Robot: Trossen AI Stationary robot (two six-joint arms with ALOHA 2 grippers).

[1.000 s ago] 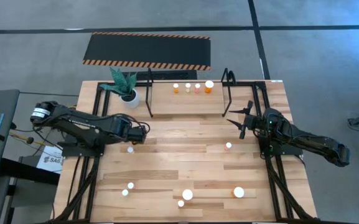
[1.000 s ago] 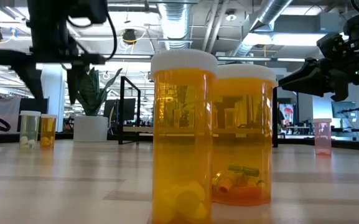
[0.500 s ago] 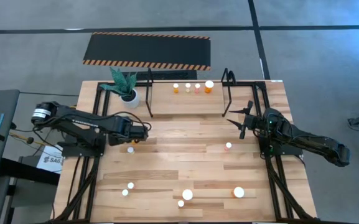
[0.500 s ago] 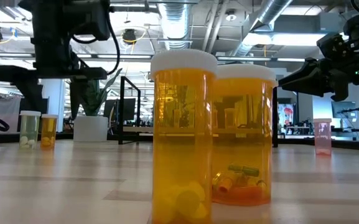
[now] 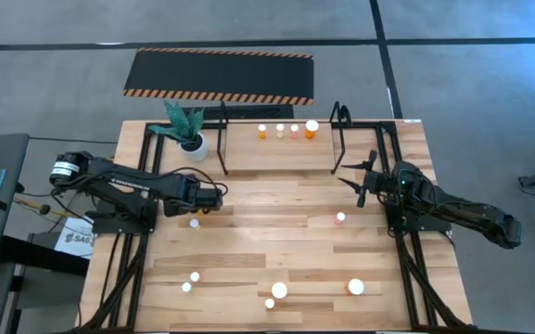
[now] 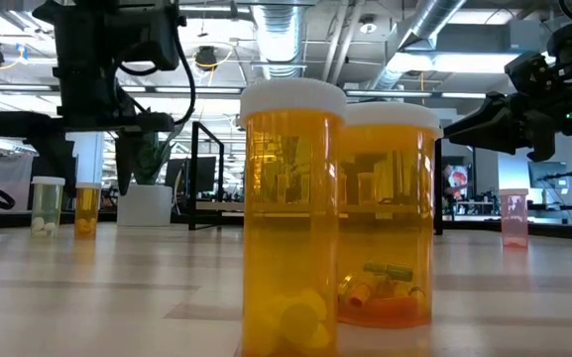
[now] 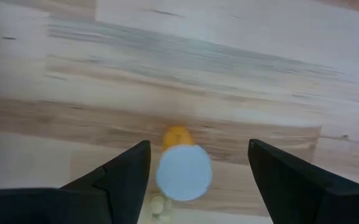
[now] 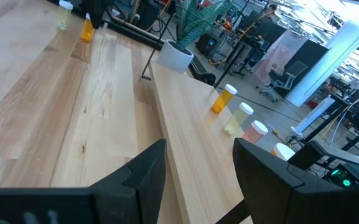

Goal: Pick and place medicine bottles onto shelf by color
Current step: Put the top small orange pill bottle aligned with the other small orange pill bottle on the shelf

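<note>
A small orange medicine bottle (image 5: 194,223) with a white cap (image 7: 183,173) stands upright on the wooden table. My left gripper (image 5: 204,206) hangs just above it, pointing down and open. In the left wrist view its fingers (image 7: 199,145) stand to either side of the cap, apart from it. The black-framed shelf (image 5: 225,139) at the far edge carries several small bottles (image 5: 280,131) in a row. My right gripper (image 5: 364,181) waits open and level at the right, by the shelf's right end loop (image 5: 339,137).
A pink bottle (image 5: 340,219) stands right of centre. Several more bottles (image 5: 279,290) stand near the front edge, two of them large (image 6: 292,218) in the low view. A white plant pot (image 5: 191,142) sits left of the shelf. A striped mat (image 5: 219,76) lies beyond the table.
My left gripper has come down toward the small orange bottle and drifted slightly toward the table's right edge, staying open. The bottle has shifted slightly to the right.
</note>
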